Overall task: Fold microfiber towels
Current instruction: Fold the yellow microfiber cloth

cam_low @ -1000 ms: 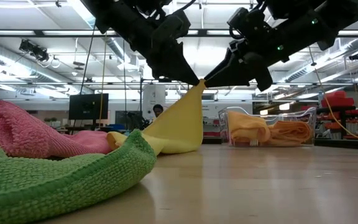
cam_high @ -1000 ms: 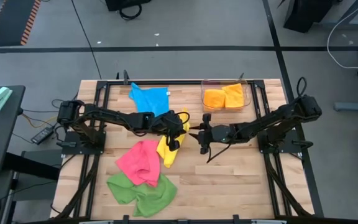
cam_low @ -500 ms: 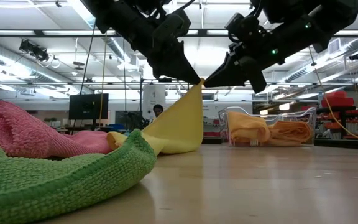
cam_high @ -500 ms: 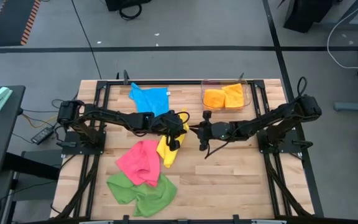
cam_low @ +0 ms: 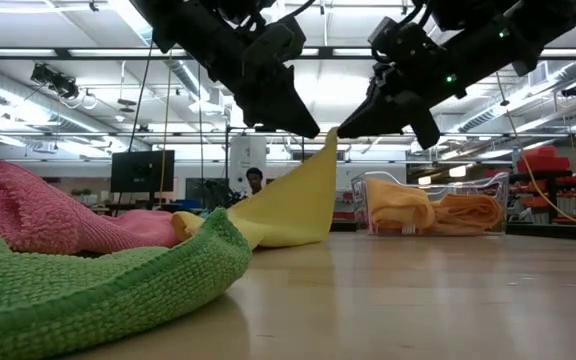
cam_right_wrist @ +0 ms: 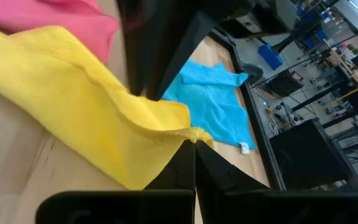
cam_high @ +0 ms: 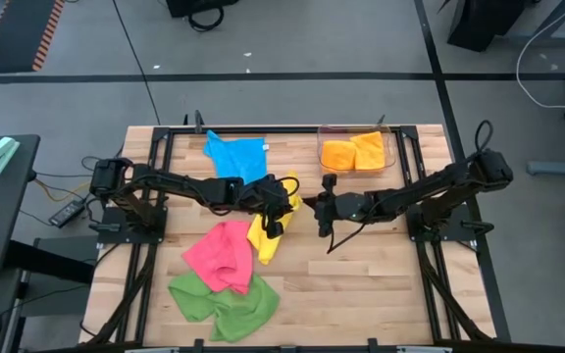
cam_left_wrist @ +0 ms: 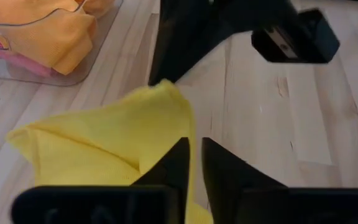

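Observation:
A yellow towel [cam_high: 266, 235] lies at the table's middle, its lower part on the wood beside the pink towel [cam_high: 222, 255]. One corner is raised between my two grippers. My left gripper [cam_high: 290, 201] and my right gripper [cam_high: 312, 204] meet tip to tip above the table, only the right one shut on the yellow towel. A green towel [cam_high: 224, 299] lies near the front edge, partly under the pink one. A blue towel [cam_high: 238, 157] lies flat at the far side. Orange towels [cam_high: 353, 152] lie in the clear bin. My left gripper is slightly open and holds nothing, beside the yellow towel's raised edge [cam_left_wrist: 190, 134], just below the corner, slanting down from the table's left. The cloth slopes down from my right gripper's hold to the table [cam_low: 268, 215]. One layer or several, I cannot tell. My right gripper pinches the yellow towel's topmost corner [cam_right_wrist: 194, 134] at its fingertips, slanting down from the table's right. The corner [cam_low: 332, 132] stands as the towel's peak, lifted clear, with the cloth falling away below it to the table.
The clear plastic bin [cam_high: 388, 147] stands at the far right. Bare wood [cam_high: 381, 275] lies at the table's right and front right. The arms' black frames [cam_high: 155, 176] run along both sides of the table.
My right gripper has shifted a little toward the table's right edge with the yellow corner. The towel's peak now stands at the right fingertips, just beyond the left gripper's tips. The rest of the towel has stayed on the table.

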Controlling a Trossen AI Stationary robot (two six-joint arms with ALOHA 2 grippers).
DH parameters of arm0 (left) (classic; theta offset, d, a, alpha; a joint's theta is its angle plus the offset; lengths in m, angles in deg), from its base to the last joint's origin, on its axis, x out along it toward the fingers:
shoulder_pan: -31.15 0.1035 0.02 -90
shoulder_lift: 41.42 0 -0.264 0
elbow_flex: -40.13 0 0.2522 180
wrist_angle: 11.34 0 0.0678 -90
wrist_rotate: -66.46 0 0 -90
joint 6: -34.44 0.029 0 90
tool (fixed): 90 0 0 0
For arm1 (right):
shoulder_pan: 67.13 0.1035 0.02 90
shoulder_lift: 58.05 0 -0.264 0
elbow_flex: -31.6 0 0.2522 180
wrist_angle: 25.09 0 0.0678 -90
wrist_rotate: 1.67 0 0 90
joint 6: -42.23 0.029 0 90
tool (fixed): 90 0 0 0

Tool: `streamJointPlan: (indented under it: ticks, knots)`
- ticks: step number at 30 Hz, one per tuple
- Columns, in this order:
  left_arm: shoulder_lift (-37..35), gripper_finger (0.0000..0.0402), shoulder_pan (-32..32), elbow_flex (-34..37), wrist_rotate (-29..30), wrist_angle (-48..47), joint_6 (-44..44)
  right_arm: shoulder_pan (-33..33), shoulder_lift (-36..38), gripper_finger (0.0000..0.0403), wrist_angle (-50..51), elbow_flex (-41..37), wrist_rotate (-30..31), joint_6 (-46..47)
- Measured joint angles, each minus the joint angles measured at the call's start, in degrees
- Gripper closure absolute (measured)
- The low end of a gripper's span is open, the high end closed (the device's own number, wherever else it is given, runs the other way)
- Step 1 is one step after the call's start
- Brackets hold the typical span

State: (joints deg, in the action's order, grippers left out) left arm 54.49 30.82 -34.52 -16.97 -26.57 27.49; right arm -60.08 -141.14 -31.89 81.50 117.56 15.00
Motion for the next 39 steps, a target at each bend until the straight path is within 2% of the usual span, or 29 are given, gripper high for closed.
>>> streamJointPlan:
  ticks: [6, 10, 16, 20, 27, 39]
  knots:
    - [-0.07, 0.0284, -2.47, 0.00, -1.21, -0.78, -0.19, 0.00, 5.40, 0.0399, 10.57, 0.00, 0.71, 0.27]
    - [-0.14, 0.0261, -4.36, 0.00, -2.47, -5.38, -1.90, -0.02, 9.67, 0.0399, 18.53, 0.00, -0.66, 1.77]
    - [0.50, 0.0255, -6.33, -0.09, -2.33, -9.98, -8.78, -0.02, 15.02, 0.0399, 22.72, 0.00, -2.52, 5.25]
    - [1.68, 0.0247, -8.02, -0.07, -2.75, -12.88, -12.43, 0.00, 15.93, 0.0400, 24.51, 0.00, -4.48, 6.55]
    - [2.44, 0.0237, -9.80, 0.00, -13.60, -12.86, -19.46, -0.07, 14.54, 0.0400, 25.87, -0.03, -4.48, 7.09]
    - [3.77, 0.0237, -12.42, 0.00, -12.35, -18.80, -25.81, -0.13, 14.08, 0.0400, 25.36, 0.00, -4.46, 7.36]
